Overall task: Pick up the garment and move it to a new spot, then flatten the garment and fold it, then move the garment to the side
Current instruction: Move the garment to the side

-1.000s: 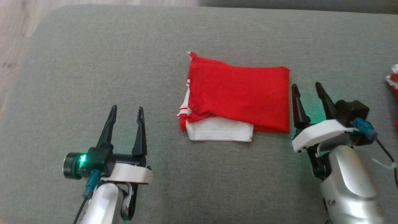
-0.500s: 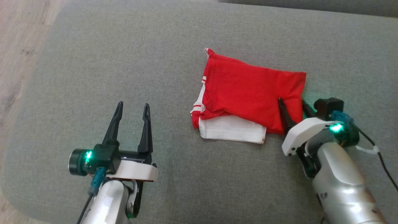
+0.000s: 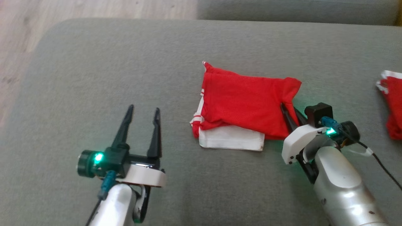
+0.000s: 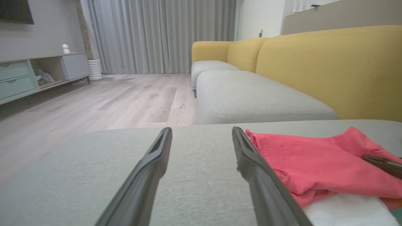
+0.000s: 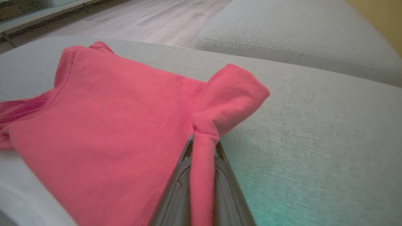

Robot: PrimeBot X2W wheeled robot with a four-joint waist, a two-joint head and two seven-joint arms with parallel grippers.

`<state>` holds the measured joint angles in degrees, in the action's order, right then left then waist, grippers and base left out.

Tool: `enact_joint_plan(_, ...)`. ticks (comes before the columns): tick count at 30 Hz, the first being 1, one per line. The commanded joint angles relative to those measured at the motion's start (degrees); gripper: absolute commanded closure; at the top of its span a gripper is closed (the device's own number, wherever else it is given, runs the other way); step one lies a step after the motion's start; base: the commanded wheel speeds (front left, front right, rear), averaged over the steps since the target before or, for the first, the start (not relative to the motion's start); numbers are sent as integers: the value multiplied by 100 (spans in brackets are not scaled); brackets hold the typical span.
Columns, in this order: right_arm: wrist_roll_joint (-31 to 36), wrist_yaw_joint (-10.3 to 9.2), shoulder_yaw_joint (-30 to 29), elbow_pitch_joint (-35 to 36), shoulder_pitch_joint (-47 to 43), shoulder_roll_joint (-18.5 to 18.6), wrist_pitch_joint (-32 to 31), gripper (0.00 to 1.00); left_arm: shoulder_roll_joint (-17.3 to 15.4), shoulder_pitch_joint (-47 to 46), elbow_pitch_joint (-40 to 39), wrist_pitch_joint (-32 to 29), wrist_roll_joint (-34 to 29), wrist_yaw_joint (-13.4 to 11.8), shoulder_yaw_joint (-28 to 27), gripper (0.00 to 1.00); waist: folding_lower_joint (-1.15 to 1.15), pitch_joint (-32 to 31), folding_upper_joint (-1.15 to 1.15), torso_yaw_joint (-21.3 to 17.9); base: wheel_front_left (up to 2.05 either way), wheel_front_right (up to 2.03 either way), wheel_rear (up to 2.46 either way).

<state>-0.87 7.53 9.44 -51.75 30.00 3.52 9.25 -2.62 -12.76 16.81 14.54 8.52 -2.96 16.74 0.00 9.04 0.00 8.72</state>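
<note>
While the right gripper pinches it: folded red garment on grey seat cushion.
Seat cushion: grey fabric, rounded far-left corner, wood floor beyond. Garment: red, a rough rectangle about midway between the cushion's left and right edges, with a white layer showing under its near edge; its right end is gathered into a raised fold. Right gripper: fingers drawn narrow, clamped on that fold. Left gripper: fingers spread wide, holding nothing, over bare cushion toward the near edge, well apart from the garment. Second red cloth: at the cushion's right edge, partly cut off.
</note>
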Motion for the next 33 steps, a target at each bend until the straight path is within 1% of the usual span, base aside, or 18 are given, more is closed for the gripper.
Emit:
enact_joint_plan(1,157,-4,86,220,159,20,84,100,-26,-146,-167,46,-32,9,-77,0,0,-116,0,-174,0,0,0)
enact_joint_plan(5,458,-4,234,455,110,262,-47,100,-26,-148,-186,46,-4,-52,52,0,0,-226,0,-463,0,0,0)
enact_joint_plan(10,595,-4,634,1022,192,810,-334,100,-26,-188,-236,46,-32,-107,57,0,0,-161,0,-927,0,0,0)
enact_joint_plan(13,518,-4,877,1457,305,1295,-599,100,-26,-272,-305,46,-47,-114,31,0,0,-10,0,-1196,0,0,0)
enact_joint_plan(19,189,-4,1214,2294,523,2485,-1117,100,-26,-579,-447,46,-120,-91,43,0,0,527,0,-1568,0,0,0)
enact_joint_plan(23,-78,-4,1192,2572,637,3263,-1364,100,-26,-873,-501,46,-171,-38,46,0,0,930,0,-1654,0,0,0)
enact_joint_plan(26,-186,-4,1051,2607,672,3722,-1502,100,-26,-1029,-497,46,-159,-17,92,0,0,1129,0,-1649,0,0,0)
enact_joint_plan(29,-218,-4,814,2567,693,4012,-1615,100,-26,-1134,-483,46,-137,1,145,0,0,1273,0,-1606,0,0,0)
enact_joint_plan(33,-167,-4,526,2467,719,4178,-1679,100,-26,-1210,-446,46,-109,5,154,0,0,1404,0,-1531,0,0,0)
